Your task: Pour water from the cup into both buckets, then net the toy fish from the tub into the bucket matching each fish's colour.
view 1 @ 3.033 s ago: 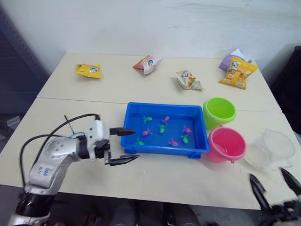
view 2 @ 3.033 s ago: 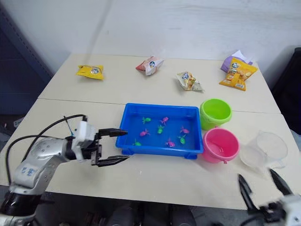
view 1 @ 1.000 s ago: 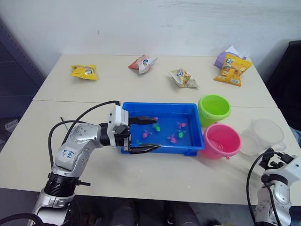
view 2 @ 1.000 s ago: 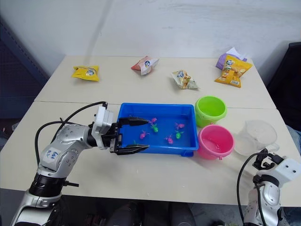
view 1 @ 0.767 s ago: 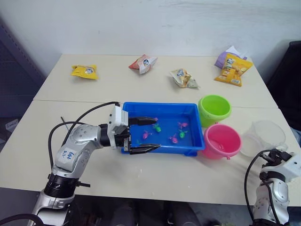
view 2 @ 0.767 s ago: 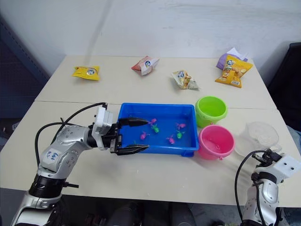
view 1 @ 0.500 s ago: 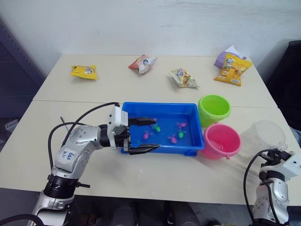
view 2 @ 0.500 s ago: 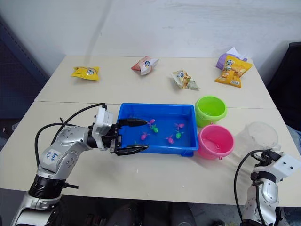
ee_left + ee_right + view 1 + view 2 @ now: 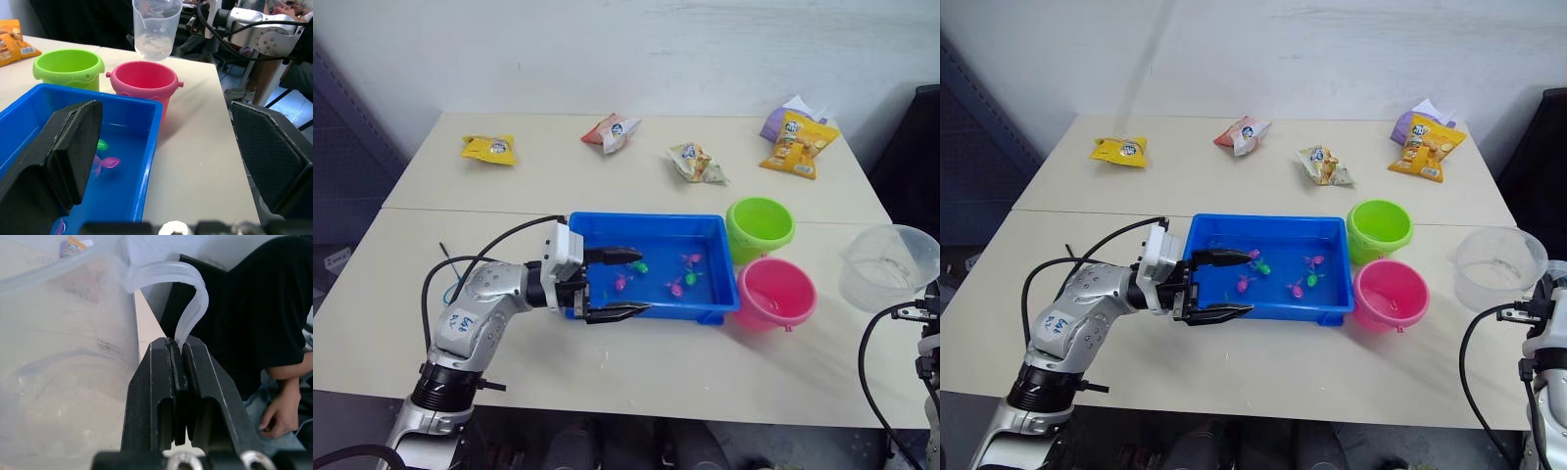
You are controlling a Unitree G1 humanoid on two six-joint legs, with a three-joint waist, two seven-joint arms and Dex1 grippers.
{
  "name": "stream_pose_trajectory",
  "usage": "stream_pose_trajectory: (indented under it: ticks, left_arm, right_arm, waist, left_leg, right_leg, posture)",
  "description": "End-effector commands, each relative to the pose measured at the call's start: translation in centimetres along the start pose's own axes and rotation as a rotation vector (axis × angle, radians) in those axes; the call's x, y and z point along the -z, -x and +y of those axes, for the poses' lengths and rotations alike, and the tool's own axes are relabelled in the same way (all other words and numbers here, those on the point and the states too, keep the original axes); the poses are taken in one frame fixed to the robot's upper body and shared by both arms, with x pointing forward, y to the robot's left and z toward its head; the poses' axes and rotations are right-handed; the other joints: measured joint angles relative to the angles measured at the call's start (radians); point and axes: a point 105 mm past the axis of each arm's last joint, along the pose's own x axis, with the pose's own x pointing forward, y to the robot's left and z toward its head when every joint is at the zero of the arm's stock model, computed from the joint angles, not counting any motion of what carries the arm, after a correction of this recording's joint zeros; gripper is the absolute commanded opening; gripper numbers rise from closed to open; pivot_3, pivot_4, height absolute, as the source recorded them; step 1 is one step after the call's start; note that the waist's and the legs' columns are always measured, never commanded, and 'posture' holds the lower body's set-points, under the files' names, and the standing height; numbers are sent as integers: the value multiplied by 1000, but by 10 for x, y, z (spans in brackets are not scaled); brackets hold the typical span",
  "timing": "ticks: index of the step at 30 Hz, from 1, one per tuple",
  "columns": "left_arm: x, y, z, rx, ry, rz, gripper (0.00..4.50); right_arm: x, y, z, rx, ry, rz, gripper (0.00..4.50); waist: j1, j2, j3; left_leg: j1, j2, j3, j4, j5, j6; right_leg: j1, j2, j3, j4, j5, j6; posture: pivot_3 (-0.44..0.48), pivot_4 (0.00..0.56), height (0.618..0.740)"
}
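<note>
Cup: the clear cup (image 9: 889,266) is held up off the bench (image 9: 489,186) at the robot's right, upright, to the right of the pink bucket; a little water seems to lie in its bottom, going by the left wrist view.
Right pincer: the right pincer (image 9: 178,396) is closed tight on the cup's thin handle, which rises out from between the two black fingers; gripping there leaves the spout free, which suits a tilt toward a bucket.
Pink bucket: the pink bucket (image 9: 774,294) stands just off the tub's right end, close in front of the green one; whether it holds water I cannot tell.
Green bucket: the green bucket (image 9: 760,227) sits beside the tub's far right corner, and its inside looks bare.
Tub: the blue tub (image 9: 651,223) lies mid-bench, holding water and the toy fish (image 9: 675,288), pink and green mixed together.
Left pincer: the left pincer (image 9: 626,284) is spread wide, holding nothing, its fingers hovering above the tub's left part.
Stage: judged early; pouring not yet begun.
Beyond: snack packets (image 9: 489,149) lie along the far side.
</note>
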Motion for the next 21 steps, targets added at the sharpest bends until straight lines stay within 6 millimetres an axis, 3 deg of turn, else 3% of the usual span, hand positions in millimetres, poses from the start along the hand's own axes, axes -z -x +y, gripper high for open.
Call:
stream_pose_trajectory:
  ticks: [1, 10, 21]
  left_arm:
    - [-6, -5, 0, 26, -17, -29, 4500]
    - [0, -18, 1, 63, 16, -48, 4500]
    - [7, -17, 5, 47, 35, -43, 4500]
  right_arm:
    - [-37, 0, -8, -16, 165, -119, 60]
    - [-54, 3, -4, -51, 385, -198, 60]
    - [-67, 3, 14, -152, 629, -300, 60]
  waist:
    - [1, 0, 0]
    - [3, -3, 2]
    - [4, -4, 2]
  left_leg:
    - [0, 0, 0, 0, 0, 0]
    - [0, -1, 0, 0, 1, -1]
    - [0, -1, 0, 0, 1, -2]
  right_leg:
    - [0, 0, 0, 0, 0, 0]
    - [0, 0, 0, -1, 0, 1]
    - [0, 0, 0, -1, 0, 1]
  posture:
    - [0, 150, 738]
    - [0, 150, 738]
    - [0, 150, 738]
